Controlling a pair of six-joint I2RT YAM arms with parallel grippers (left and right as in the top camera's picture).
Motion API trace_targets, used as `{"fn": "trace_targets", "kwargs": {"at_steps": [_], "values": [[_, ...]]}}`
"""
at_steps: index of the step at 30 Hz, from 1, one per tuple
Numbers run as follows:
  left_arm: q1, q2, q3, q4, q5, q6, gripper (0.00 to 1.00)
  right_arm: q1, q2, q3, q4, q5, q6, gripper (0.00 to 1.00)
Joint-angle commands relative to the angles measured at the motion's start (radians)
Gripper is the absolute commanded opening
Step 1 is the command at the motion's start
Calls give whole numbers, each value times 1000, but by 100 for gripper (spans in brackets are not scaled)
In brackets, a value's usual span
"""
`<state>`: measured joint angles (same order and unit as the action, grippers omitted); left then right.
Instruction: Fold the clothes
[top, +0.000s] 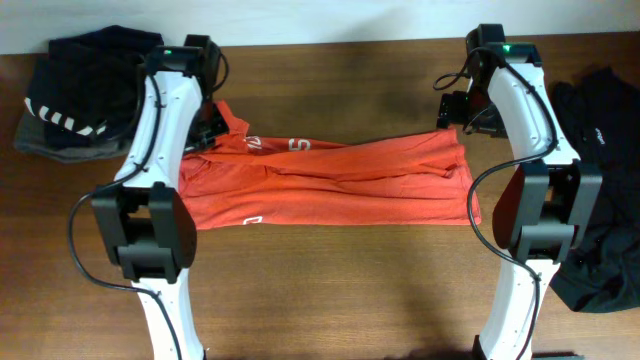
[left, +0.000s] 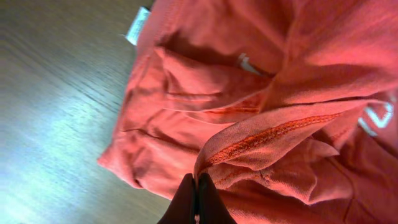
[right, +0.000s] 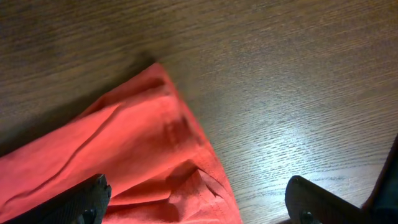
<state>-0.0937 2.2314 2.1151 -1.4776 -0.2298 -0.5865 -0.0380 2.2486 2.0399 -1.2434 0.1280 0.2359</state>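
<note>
The clothes, an orange-red T-shirt, lie folded into a long band across the middle of the table, with white lettering showing near the left end. My left gripper is at that left end. In the left wrist view it is shut on a stitched fold of the shirt, with bunched cloth around it and a white label at the top. My right gripper hangs over the shirt's right end. It stands open, one finger over the shirt's corner and the other over bare wood, holding nothing.
A dark folded pile with white stripes sits at the table's far left corner. A loose black garment lies along the right edge. Bare wooden table runs in front of the shirt between the two arm bases.
</note>
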Motion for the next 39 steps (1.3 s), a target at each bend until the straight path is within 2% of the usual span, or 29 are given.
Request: {"fn": "trace_targets", "kwargs": {"at_steps": [1, 3, 4, 5, 6, 7, 10, 13, 15, 18, 21, 23, 25, 27, 28, 30, 39], "values": [[19, -26, 12, -21, -29, 75, 2, -2, -31, 7, -10, -17, 4, 94], [19, -26, 12, -35, -28, 86, 10, -2, -31, 7, -11, -17, 5, 95], [18, -26, 12, -45, -28, 113, 28, -2, -31, 7, -13, -18, 5, 94], [18, -26, 12, -51, -28, 122, 37, -2, -31, 7, -15, -21, 5, 95], [18, -26, 12, -61, -29, 133, 78, -2, -31, 7, -19, -26, 4, 95], [18, -26, 12, -70, -29, 134, 93, -2, -31, 7, -22, -29, 4, 95], [18, -26, 12, -77, -28, 159, 99, -2, -31, 7, -30, -43, 4, 95], [18, -26, 12, -59, 0, 159, 99, -2, -31, 7, -35, -66, 4, 95], [18, -26, 12, -35, 49, 170, 99, -2, -31, 7, -36, -107, 4, 95], [16, -25, 12, 20, 158, 253, 98, -1, -31, 7, -32, -178, 3, 94], [3, -25, 12, 68, 193, 269, 89, 6, -31, 7, -32, -225, -44, 89], [-10, -23, 12, 104, 193, 270, 69, 16, -30, 7, -32, -263, -88, 78], [-23, -21, 11, 145, 194, 270, 36, 27, -29, 5, -21, -275, -105, 62], [-34, -14, 7, 188, 194, 270, 9, 40, -26, 5, 2, -275, -106, 44], [-38, -9, 6, 201, 194, 270, 3, 48, -21, 5, 18, -276, -105, 38], [-48, 12, 6, 218, 214, 270, 1, 63, -14, 5, 39, -276, -105, 33], [-72, 166, 6, 261, 246, 270, 1, 138, 29, 2, 172, -305, -106, 27]]}}
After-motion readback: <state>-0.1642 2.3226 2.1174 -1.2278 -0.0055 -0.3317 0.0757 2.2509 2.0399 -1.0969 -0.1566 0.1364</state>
